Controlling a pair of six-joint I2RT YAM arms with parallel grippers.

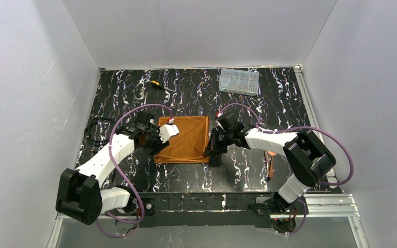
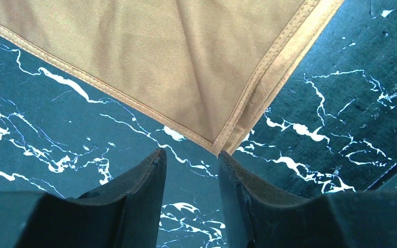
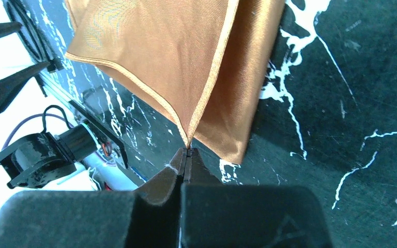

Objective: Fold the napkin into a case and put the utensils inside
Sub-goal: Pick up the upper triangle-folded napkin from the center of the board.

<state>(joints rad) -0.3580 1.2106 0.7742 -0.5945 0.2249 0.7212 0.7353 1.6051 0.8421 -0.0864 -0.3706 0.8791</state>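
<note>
The rust-orange napkin (image 1: pixel 186 139) lies spread on the black marbled table, in front of both arms. My right gripper (image 3: pixel 187 151) is shut on one corner of the napkin (image 3: pixel 186 57) and holds that corner raised off the table; in the top view the right gripper (image 1: pixel 210 150) sits at the cloth's right edge. My left gripper (image 2: pixel 191 155) is open and low over the table, with another corner of the napkin (image 2: pixel 176 57) just ahead of its right fingertip (image 2: pixel 225 157); nothing lies between the fingers. From above, the left gripper (image 1: pixel 154 145) is at the cloth's left edge. Copper utensils (image 1: pixel 270 166) lie beside the right arm, partly hidden.
A clear plastic compartment box (image 1: pixel 239 81) stands at the back right. A yellow-and-black screwdriver (image 1: pixel 157 85) lies at the back left. Purple cables loop over both arms, and white walls close in the table on three sides.
</note>
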